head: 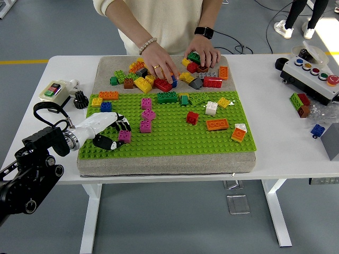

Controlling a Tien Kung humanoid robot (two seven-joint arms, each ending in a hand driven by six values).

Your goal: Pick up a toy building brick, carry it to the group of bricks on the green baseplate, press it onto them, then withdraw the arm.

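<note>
My left hand [117, 134], white with black fingertips, reaches in over the left edge of the green baseplate [175, 140]. Its thumb and fingers are curled around a magenta brick [125, 136], which sits low over the studs. A group of three magenta bricks [146, 114] stands on the plate just to the right and behind. The right arm is out of view.
A person at the far side has both hands [159, 66] in the pile of loose bricks [137, 74] behind the plate. A white brick [211, 108], a red brick [192, 117] and an orange brick [217, 124] sit on the plate. A button box [312, 74] stands at the right.
</note>
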